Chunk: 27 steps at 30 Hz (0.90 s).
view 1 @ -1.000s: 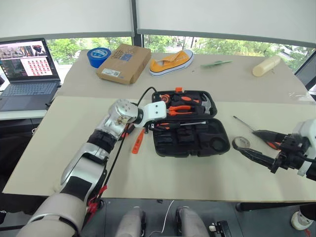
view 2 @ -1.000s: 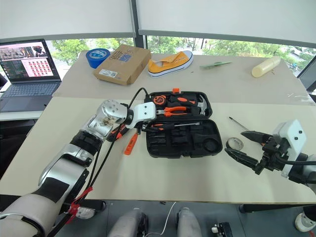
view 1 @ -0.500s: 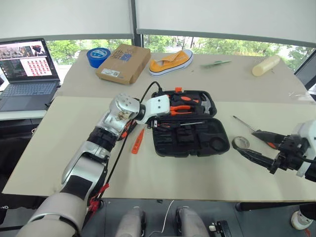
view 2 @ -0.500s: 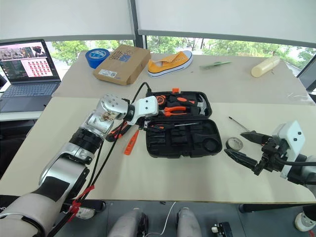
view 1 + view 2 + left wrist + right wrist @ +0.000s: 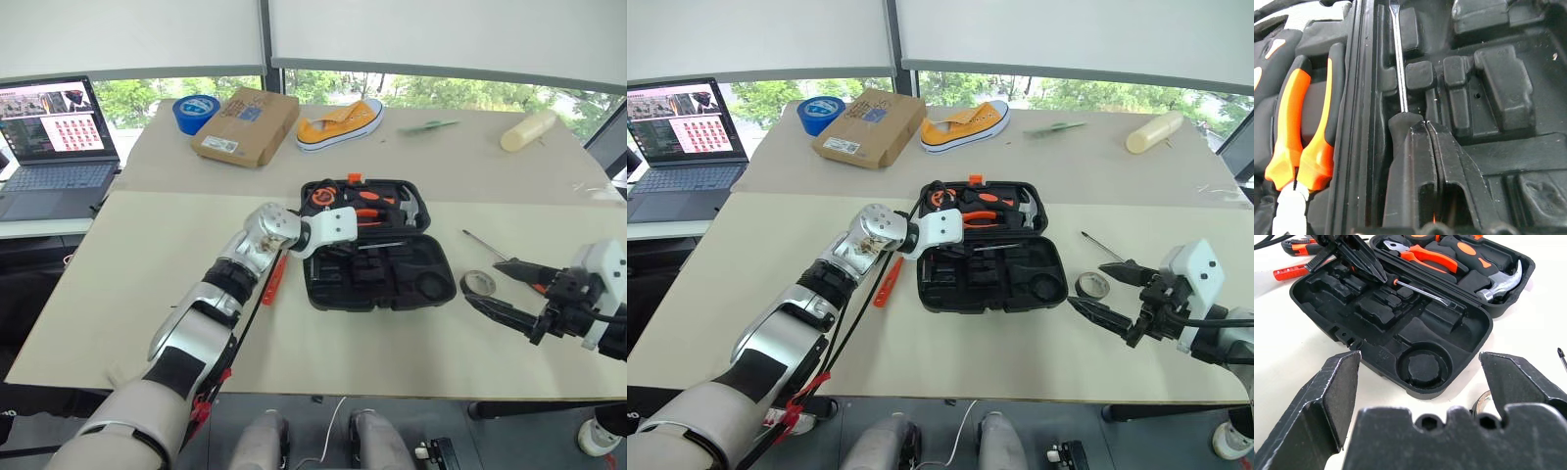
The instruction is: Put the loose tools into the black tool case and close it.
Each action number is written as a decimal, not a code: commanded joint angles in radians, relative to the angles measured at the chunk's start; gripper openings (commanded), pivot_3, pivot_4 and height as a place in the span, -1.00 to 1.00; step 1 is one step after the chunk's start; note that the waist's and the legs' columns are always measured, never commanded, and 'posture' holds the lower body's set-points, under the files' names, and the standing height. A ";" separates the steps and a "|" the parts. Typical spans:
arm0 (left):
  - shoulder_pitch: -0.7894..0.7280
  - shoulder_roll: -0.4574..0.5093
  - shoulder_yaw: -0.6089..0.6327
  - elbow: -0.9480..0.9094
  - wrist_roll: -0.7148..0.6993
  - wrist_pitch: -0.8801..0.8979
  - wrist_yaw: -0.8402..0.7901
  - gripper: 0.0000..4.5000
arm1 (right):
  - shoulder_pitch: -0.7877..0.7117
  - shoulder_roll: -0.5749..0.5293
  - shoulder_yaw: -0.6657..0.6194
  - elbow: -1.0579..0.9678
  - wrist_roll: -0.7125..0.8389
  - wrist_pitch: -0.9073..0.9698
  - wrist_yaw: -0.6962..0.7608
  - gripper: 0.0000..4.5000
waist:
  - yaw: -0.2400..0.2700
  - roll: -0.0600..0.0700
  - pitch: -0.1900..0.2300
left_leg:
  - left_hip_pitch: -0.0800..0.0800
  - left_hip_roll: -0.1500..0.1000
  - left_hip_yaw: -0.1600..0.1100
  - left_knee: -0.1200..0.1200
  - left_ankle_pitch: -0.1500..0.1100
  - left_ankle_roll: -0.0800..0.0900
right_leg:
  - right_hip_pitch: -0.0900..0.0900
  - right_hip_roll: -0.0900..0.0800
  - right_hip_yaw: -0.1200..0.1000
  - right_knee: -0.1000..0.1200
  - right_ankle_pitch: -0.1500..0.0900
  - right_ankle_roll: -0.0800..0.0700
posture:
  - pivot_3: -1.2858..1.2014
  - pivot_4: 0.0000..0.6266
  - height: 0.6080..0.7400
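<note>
Black tool case open | left gripper jaws clenched — empty | right gripper jaws spread

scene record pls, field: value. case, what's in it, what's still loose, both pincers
case: black tool case open on the table
in case: pliers, hammer, one screwdriver lying along the hinge side
loose, left of case: utility knife
loose, right of case: tape roll, second screwdriver
left pincer: shut, tips against the handle end of the screwdriver in the case
right pincer: open, empty, beside the tape roll, facing the case
case lid: not yet closed
</note>
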 commanded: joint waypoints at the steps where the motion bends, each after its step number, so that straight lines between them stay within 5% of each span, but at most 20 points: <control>1: -0.004 0.008 -0.037 0.044 0.055 -0.045 0.027 -0.96 | -0.002 0.004 -0.026 -0.029 0.010 -0.011 -0.015 1.00 | 0.001 0.000 0.000 | 0.001 0.000 0.000 0.000 0.000 0.000 | 0.001 0.000 0.000 0.000 0.000 0.000 | 0.03 -0.52 0.92; 14: -0.036 0.000 0.137 -0.059 -0.169 0.121 -0.113 -0.96 | 0.004 0.008 -0.030 -0.045 0.022 -0.004 -0.039 1.00 | -0.005 0.000 0.000 | 0.007 0.004 -0.001 0.000 -0.001 0.001 | 0.008 0.001 -0.001 -0.001 0.000 0.000 | 0.03 -0.52 0.92; 27: -0.039 -0.046 -0.018 0.160 0.052 -0.053 0.073 -0.96 | -0.023 0.001 -0.008 -0.039 0.028 0.003 -0.052 1.00 | 0.005 0.000 0.000 | 0.008 0.002 -0.001 0.000 -0.001 0.001 | 0.011 0.000 -0.001 -0.003 0.000 0.000 | 0.03 -0.52 0.92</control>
